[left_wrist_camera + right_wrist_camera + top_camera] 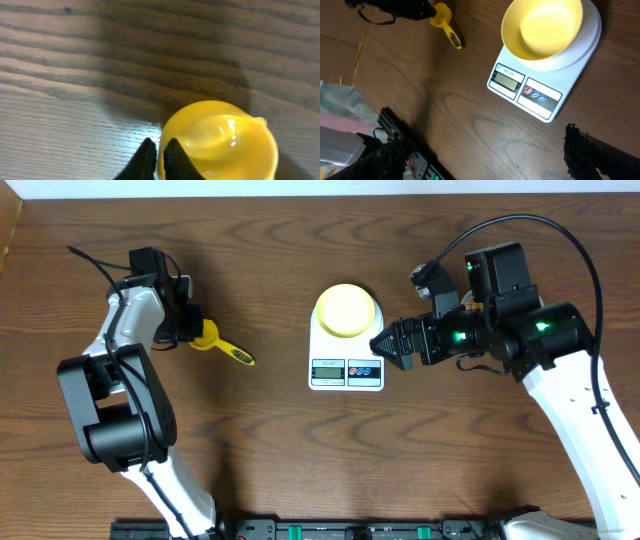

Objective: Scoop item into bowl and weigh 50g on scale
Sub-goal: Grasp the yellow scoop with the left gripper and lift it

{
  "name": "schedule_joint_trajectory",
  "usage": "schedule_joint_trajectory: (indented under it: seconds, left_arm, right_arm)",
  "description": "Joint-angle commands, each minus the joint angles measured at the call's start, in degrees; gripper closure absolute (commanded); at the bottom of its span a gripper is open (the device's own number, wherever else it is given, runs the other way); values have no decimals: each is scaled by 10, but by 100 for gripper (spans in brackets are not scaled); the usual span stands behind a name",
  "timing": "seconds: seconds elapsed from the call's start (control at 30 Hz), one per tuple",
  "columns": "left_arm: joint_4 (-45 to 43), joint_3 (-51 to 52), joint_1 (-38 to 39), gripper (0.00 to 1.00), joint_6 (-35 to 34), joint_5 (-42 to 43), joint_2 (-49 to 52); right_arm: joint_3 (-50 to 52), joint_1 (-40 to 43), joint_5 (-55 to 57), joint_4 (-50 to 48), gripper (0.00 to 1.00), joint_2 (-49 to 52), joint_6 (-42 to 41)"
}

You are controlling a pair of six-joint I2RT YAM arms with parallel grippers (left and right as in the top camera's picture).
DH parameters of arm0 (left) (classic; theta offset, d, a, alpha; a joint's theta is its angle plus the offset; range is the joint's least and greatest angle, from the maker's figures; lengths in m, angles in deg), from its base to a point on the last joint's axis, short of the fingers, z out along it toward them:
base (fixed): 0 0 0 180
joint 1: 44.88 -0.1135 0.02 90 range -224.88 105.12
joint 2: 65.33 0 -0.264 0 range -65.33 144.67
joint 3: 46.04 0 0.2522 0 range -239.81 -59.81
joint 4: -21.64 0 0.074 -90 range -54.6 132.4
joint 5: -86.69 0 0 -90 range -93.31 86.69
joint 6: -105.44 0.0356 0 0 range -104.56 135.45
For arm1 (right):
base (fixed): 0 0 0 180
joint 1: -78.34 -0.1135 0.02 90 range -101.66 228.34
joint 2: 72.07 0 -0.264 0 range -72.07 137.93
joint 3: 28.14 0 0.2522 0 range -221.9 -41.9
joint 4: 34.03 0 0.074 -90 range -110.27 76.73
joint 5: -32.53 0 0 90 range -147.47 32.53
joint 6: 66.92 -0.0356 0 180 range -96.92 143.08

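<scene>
Left gripper (188, 327) sits at the round cup of a yellow plastic measuring spoon (222, 345), whose flat handle lies slantwise on the dark wood-grain table (300, 450). We see the right gripper (383, 347) with its black jaws spread wide, just beside the right edge of the scale (347, 370). The white rectangular scale carries the bowl (345, 308), round, smooth and pale yellow, on its platform, above the grey display and the red and blue buttons.

From the left wrist, we find the two pointed black fingers (147, 162) drawn almost together on the thin wall of the spoon's glossy cup, one outside and one over the hollow.

From the right wrist, we look down on the bowl's bare matt inside. Both ribbed black fingers (590, 150) of the right gripper show, at the lower left and lower right, clear of the scale.
</scene>
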Motion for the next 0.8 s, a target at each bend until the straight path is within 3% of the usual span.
schedule_joint_trajectory:
  seconds: [0.0, 0.4, 0.77]
  left_arm:
    - [0, 3, -3, 93, -35, -1, 6]
    - [22, 2, -3, 93, -121, 4, 5]
    - [38, 0, -3, 93, -166, 96, -58]
  right_arm:
    - [-7, -2, 10, 1, 1, -9, -5]
    - [-7, -2, 25, -2, 1, -9, -9]
    - [-7, -2, 25, -23, 1, -9, -9]
